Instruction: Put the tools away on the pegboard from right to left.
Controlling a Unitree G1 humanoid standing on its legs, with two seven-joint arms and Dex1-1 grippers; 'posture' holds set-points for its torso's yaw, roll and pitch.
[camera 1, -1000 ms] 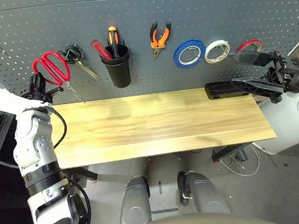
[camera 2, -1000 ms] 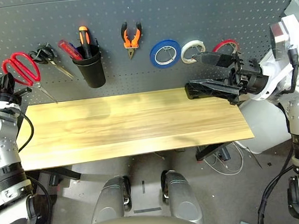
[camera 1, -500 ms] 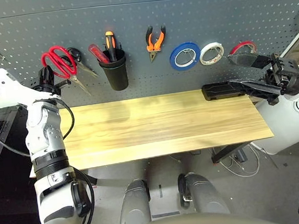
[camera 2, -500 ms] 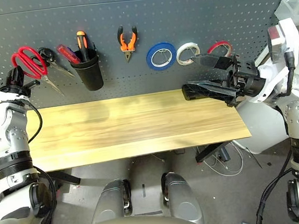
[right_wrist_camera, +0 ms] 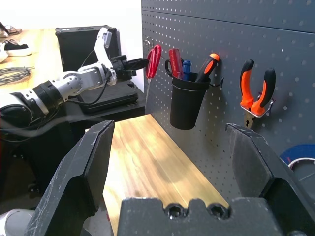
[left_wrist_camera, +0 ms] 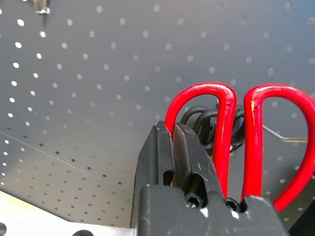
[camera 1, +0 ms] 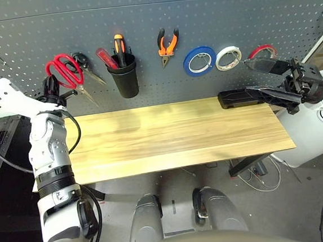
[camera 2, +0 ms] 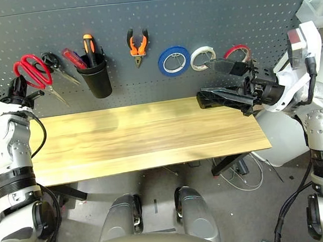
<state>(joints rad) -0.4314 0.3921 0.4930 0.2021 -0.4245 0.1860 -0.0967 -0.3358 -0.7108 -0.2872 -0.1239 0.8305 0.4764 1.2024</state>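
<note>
Currently the left gripper (camera 1: 52,85) is at the far left of the pegboard (camera 1: 157,8), fingers clenched together on one red loop of the red scissors (camera 1: 62,71); the left wrist view shows the black fingers (left_wrist_camera: 177,157) pinching that loop out in front of the board. Red scissors are held in front of the pegboard, handles up, blades slanting down to the right, just left of the black scissors (camera 1: 83,64). Whether their loops sit on a hook cannot be told. Right of those hangs the black cup (camera 1: 124,74), holding the red screwdriver (camera 1: 106,56) and an orange-and-black-handled driver (camera 1: 120,45). Further right the pliers (camera 1: 167,43) hang nose down, then the blue tape (camera 1: 199,60), the white tape (camera 1: 229,58) and, furthest right, the red tape ring (camera 1: 262,50), all on the board. Right gripper (camera 1: 259,78) is above the right end of the wooden table (camera 1: 168,137), pointing left, jaws spread wide and holding nothing. One finger is in front of the red ring in the head view; contact cannot be told.
</note>
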